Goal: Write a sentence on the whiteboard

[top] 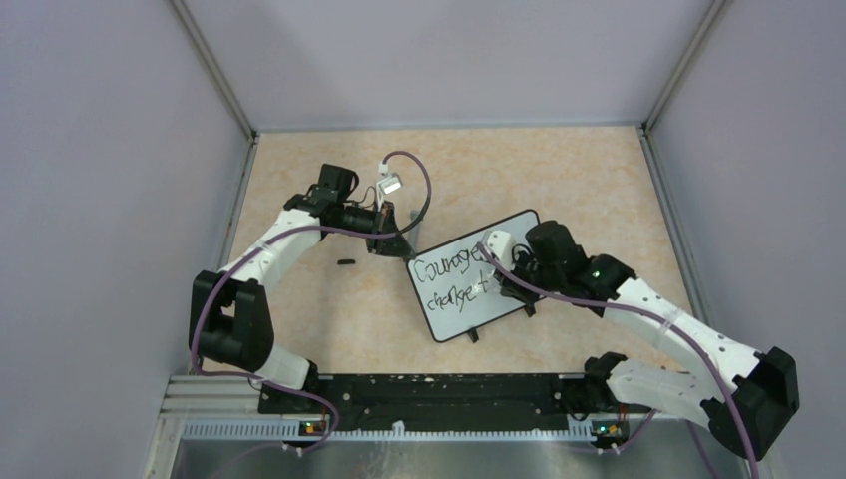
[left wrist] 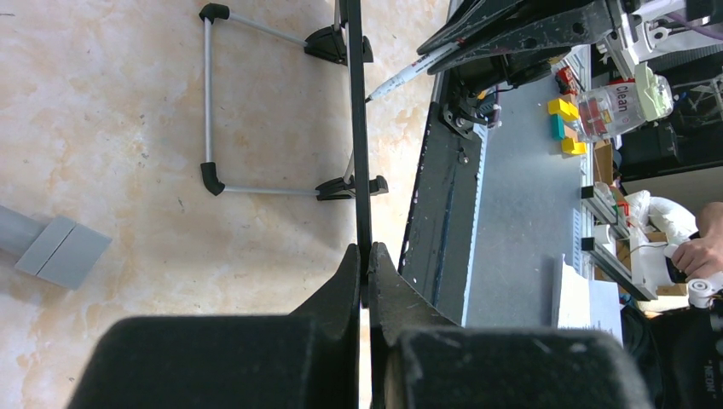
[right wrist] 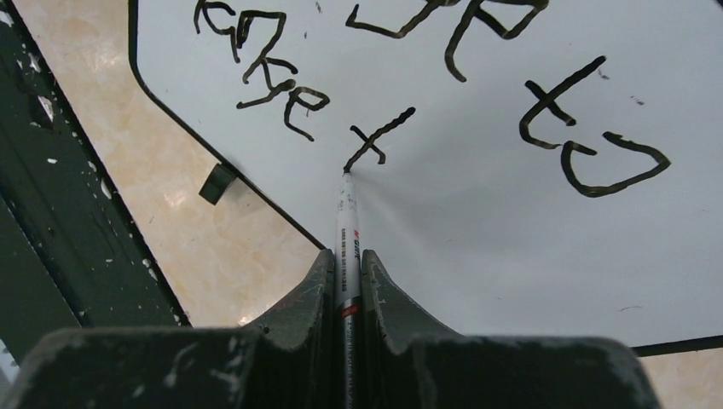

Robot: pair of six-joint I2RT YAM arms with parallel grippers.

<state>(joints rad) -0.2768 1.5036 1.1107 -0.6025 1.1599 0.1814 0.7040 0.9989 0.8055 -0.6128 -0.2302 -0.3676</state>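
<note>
Gripping a marker (right wrist: pixel 347 230), the right pincer (right wrist: pixel 345 281) touches its tip to the whiteboard (right wrist: pixel 477 213) where the sentence (right wrist: pixel 281 85) reads "Courage to change t", while the left pincer (left wrist: pixel 365 264) clamps the board's rim, the board standing on the worktop (top: pixel 329 299) between the arms.

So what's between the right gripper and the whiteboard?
A marker: the right gripper holds it and its tip touches the whiteboard, seen in the right wrist view.
</note>
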